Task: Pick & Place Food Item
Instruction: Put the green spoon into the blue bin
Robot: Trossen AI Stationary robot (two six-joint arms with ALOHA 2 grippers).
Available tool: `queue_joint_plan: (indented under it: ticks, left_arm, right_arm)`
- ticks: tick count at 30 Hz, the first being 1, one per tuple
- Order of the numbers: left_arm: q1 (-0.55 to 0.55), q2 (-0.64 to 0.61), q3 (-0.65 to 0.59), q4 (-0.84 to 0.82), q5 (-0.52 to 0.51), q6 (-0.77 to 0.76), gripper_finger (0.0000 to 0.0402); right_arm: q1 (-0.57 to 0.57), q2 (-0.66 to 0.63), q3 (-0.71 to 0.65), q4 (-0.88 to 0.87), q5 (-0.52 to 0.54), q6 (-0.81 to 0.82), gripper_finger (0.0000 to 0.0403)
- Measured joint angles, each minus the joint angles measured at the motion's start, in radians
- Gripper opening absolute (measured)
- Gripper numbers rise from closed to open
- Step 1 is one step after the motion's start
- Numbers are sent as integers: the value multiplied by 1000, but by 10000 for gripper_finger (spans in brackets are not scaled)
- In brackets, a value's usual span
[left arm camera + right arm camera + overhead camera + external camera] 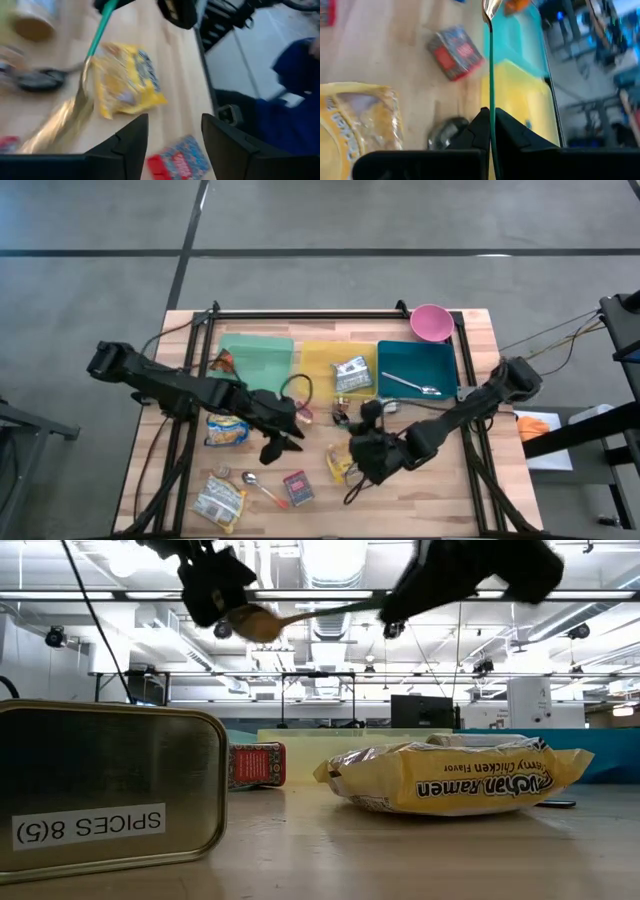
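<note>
A: High view, quick. Left gripper [283,442] is sitting lower centre-left of the frame, over bare wood, near the small red box [298,488]. Right gripper [368,460] is sitting lower centre, right beside a yellow ramen packet [340,464].

B: Trays?

A: Green tray [262,358], yellow tray [322,363], teal tray [415,368] are lining up across the middle, pink bowl [431,322] at the upper right. Another ramen packet [227,431] is lying left of centre.

B: Low view?

A: Spice tin [105,785] is filling the lower left, chicken ramen packet [455,778] is lying centre-right on the table. Both arms are hanging at the top edge, with a green-handled spoon [300,616] spanning between them.

B: Left wrist?

A: Its fingers [131,145] are standing apart, gripping nothing. Spoon [84,90] is slanting through the upper left, yellow packet [127,80] just behind it.

B: Right wrist?

A: Fingers [481,131] are clamping tight on the spoon's green handle [491,75], running up the frame centre. Red box [456,53] is sitting upper left of centre, the ramen packet [357,122] at lower left.
</note>
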Motion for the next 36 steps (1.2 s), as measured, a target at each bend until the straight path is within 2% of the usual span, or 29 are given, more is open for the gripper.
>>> queue_joint_plan:
  ticks: [7, 10, 13, 17, 22, 27, 33, 36]
  left_arm:
    - [0, -137, -34, 2, -259, 147, 193]
    - [1, -175, -68, 70, -349, 212, 194]
    - [12, -191, -104, 159, -364, 283, 194]
    - [51, -215, -113, 160, -341, 302, 194]
    - [122, -226, -120, 107, -337, 309, 194]
    - [173, -218, -128, 90, -338, 293, 194]
    - [180, -219, -136, 75, -338, 289, 194]
    - [180, -219, -136, 78, -337, 289, 194]
  right_arm:
    - [-14, -197, -65, -268, 1, 401, 11]
    - [-30, -295, -120, -359, -1, 557, 11]
    - [-55, -396, -184, -436, -15, 689, 11]
    - [-107, -519, -282, -502, -118, 801, 11]
    - [-207, -641, -371, -546, -255, 818, 11]
    - [-336, -709, -388, -613, -369, 799, 11]
    - [-510, -724, -388, -641, -521, 711, 11]
    - [-576, -702, -394, -637, -528, 658, 11]
